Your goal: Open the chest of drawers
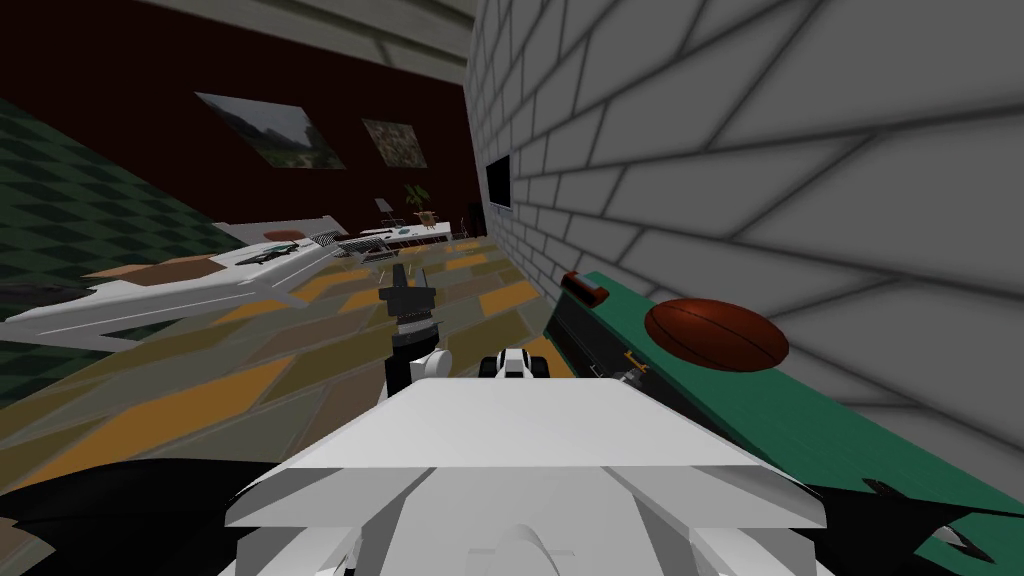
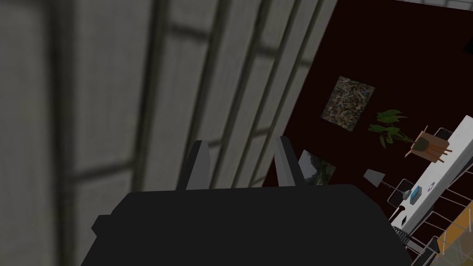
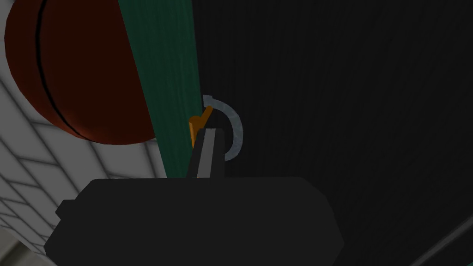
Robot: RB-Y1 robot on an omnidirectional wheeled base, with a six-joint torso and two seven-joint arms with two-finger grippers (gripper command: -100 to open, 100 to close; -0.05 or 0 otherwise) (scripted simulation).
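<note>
Close on the right, the chest of drawers [image 1: 800,430] stood against the brick wall [image 1: 800,150], a brown ball [image 1: 715,335] on its green top. The right gripper [image 3: 209,134] was pinched narrow at the grey ring handle [image 3: 233,129] on the dark front, tips against its orange fitting [image 3: 196,123]. The left gripper [image 2: 241,148] hung wide and empty, further left.

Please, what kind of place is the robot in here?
Probably a home living room: framed pictures on a dark red wall, a potted plant by a long white table, and a ball on a green-topped chest of drawers.
</note>
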